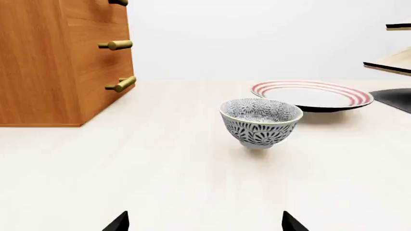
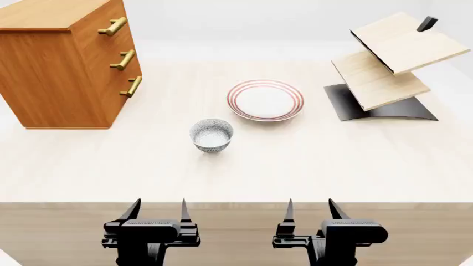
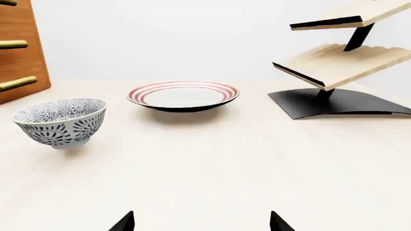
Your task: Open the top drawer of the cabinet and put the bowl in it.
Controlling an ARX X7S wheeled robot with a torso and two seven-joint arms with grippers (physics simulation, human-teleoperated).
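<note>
The orange-brown cabinet (image 2: 63, 66) stands at the far left of the table, all three drawers shut. Its top drawer (image 2: 111, 19) carries a brass bar handle (image 2: 113, 26). The blue-grey patterned bowl (image 2: 211, 134) sits upright mid-table, to the right of the cabinet (image 1: 57, 62) in the left wrist view, where the bowl (image 1: 261, 121) is centred, and at the edge in the right wrist view as bowl (image 3: 61, 122). My left gripper (image 2: 159, 209) and right gripper (image 2: 309, 209) hover at the table's near edge, both open and empty, well short of the bowl.
A red-ringed white plate (image 2: 265, 100) lies just behind the bowl. A tilted pale-board rack (image 2: 384, 72) on a black base stands at the far right. The table's front edge (image 2: 236, 203) runs just ahead of both grippers.
</note>
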